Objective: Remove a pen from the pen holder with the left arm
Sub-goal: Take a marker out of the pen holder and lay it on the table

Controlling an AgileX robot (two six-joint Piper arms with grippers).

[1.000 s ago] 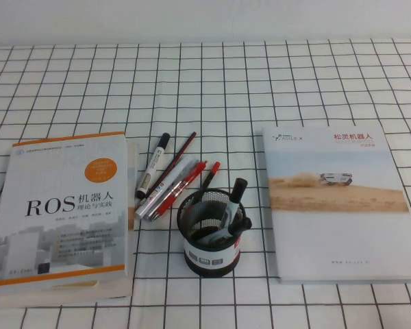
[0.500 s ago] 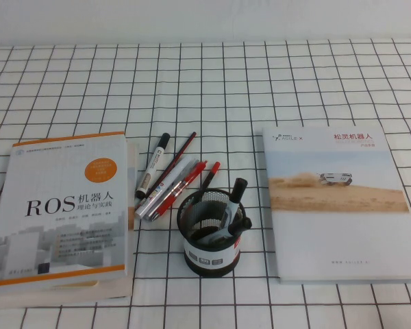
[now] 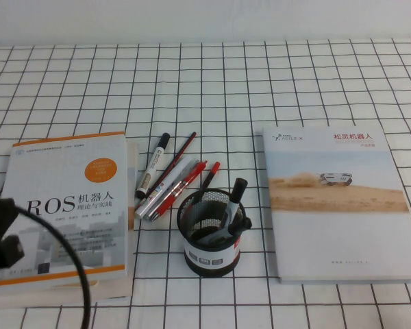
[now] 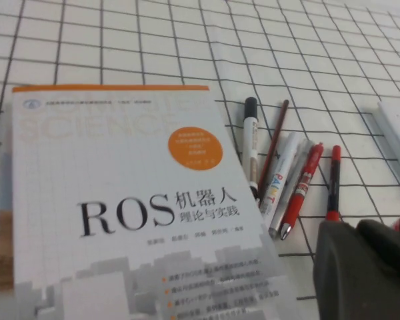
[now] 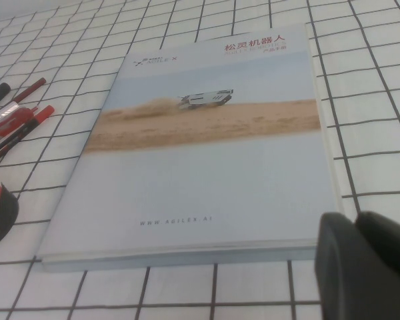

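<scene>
bright, even light here, the white checked cloth point(image 3: 260, 75) almost washing out at the far edge. only faint soft shadow around the pen holder point(image 3: 209, 236). left gripper point(image 4: 355, 230), over the book point(image 4: 120, 200), is a dark blur; right gripper point(image 5: 355, 223), by the pale, hazy booklet point(image 5: 207, 153), likewise.

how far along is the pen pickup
Done: nothing; the markers stand in the holder. In hand: left gripper, shut and empty, by the ROS book, short of the holder. Right gripper sits by the brochure. Left: open, reach, grasp a marker, lift it out.
</scene>
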